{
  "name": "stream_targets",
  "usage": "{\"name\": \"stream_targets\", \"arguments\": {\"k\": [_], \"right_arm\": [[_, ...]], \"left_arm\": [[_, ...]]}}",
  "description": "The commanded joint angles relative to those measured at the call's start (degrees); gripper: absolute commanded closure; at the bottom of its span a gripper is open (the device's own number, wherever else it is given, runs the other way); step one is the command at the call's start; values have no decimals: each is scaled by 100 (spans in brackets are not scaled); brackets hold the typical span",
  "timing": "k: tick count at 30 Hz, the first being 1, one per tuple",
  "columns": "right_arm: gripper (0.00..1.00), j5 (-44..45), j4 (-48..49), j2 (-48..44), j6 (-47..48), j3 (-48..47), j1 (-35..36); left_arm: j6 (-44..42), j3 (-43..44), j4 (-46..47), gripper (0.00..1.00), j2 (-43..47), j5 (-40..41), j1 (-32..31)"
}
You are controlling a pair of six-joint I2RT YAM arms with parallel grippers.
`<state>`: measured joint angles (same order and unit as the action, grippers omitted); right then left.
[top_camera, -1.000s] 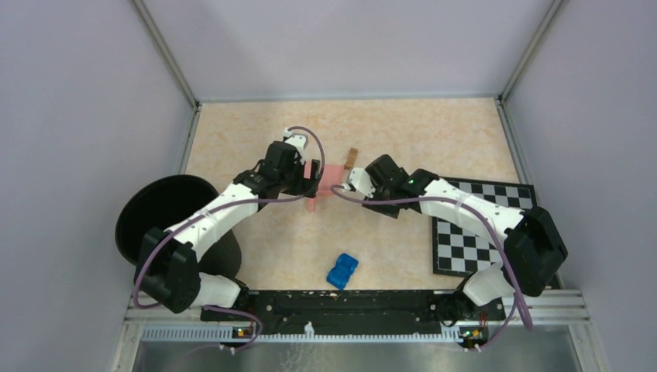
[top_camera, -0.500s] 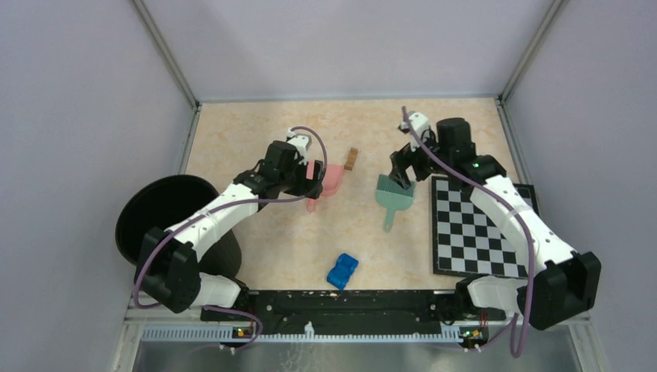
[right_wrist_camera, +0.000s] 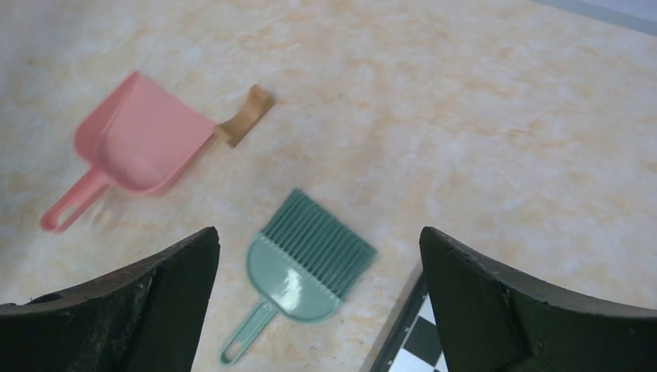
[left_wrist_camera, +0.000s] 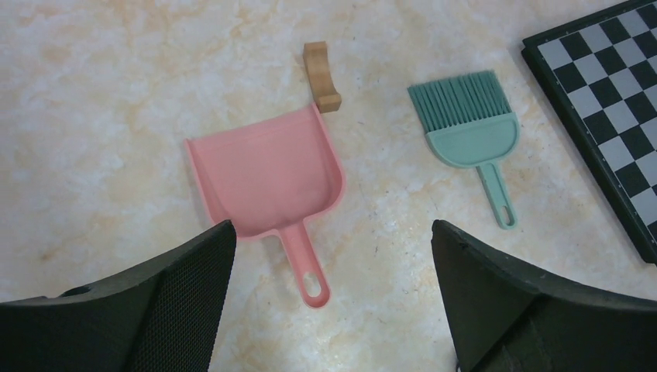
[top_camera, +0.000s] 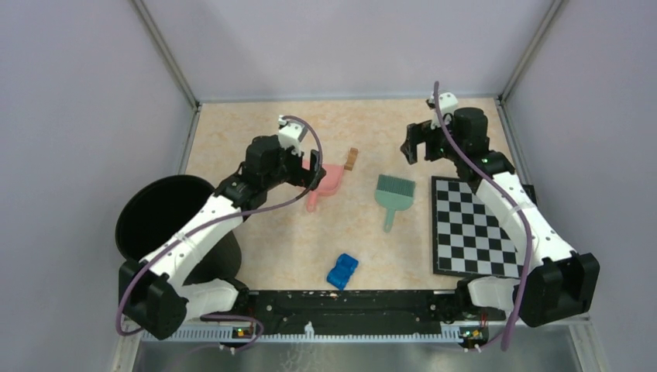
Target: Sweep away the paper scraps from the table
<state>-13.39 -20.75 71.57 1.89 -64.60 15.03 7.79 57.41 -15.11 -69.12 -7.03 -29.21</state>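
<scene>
No clear paper scraps show on the table (top_camera: pixel 372 124). A small brown curved piece (top_camera: pixel 352 159) lies at the far corner of the pink dustpan (top_camera: pixel 329 180); whether it is paper I cannot tell. The dustpan (left_wrist_camera: pixel 267 174) looks empty and lies flat, its handle toward me. My left gripper (top_camera: pixel 308 172) hangs open above that handle (left_wrist_camera: pixel 310 271), holding nothing. A green brush (top_camera: pixel 393 192) lies flat to the right, bristles pointing away. My right gripper (top_camera: pixel 418 147) is open and raised beyond the brush (right_wrist_camera: pixel 306 263), apart from it.
A black-and-white chequered board (top_camera: pixel 480 229) lies at the right, close to the brush. A bright blue blocky toy (top_camera: pixel 342 270) sits near the front edge. A black round bin (top_camera: pixel 166 213) stands at the left, under the left arm.
My right gripper opened, left the green brush lying on the table, and rose toward the back right. The left gripper lifted and drew back a little from the dustpan.
</scene>
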Motion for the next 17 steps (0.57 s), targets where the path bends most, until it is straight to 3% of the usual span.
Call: {"name": "stream_targets", "arguments": {"k": [1,5,17], "right_arm": [[2,1310,388,-246,-478,-231,-278],[2,1176,753,-626,-585,270,-520],[2,767,753,-785,-611,509,-615]], "left_arm": [[-348,-612,1090,1,647,186,-41],[-441,-786,1045,1,746,206,-41],[-543,-964,1120,1,929,30,-43]]}}
